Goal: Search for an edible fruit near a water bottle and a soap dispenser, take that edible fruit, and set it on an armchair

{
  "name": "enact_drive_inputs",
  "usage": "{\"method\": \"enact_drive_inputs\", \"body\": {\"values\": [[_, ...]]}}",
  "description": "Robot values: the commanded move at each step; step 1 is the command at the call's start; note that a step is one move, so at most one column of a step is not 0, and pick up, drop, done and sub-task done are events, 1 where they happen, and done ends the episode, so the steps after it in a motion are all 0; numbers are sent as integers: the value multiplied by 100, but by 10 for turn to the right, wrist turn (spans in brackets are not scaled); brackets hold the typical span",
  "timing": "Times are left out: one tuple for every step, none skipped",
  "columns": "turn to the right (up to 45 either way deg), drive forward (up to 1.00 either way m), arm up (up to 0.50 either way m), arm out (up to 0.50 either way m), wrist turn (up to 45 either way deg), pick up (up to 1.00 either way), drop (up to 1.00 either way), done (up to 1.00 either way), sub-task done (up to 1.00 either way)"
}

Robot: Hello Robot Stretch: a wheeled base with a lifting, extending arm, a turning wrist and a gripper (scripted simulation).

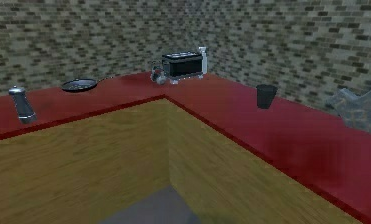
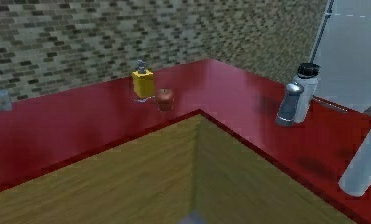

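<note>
Arm side view, red worktop (image 2: 83, 125): a small reddish-brown round thing (image 2: 165, 98), fruit-like, sits just beside the yellow pump bottle (image 2: 143, 84), at its 4 o'clock. The grey black-capped bottle (image 2: 296, 95) stands well apart at 3 o'clock. Any print is too small for you to read. Forward view: toaster (image 1: 183, 65), dark cup (image 1: 266, 95). Hand state: you cannot tell.

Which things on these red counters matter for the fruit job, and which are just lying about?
For the job:
small reddish-brown round thing, likely the fruit
yellow soap dispenser beside it
grey bottle with a dark cap

Lying about:
toaster
dark plate
dark cup
grey shaker
white cylinder
</note>
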Motion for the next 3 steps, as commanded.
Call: {"method": "enact_drive_inputs", "body": {"values": [[0, 0, 50, 0, 0, 0, 0, 0, 0], [0, 0, 38, 0, 0, 0, 0, 0, 0], [0, 0, 0, 50, 0, 0, 0, 0, 0]]}}
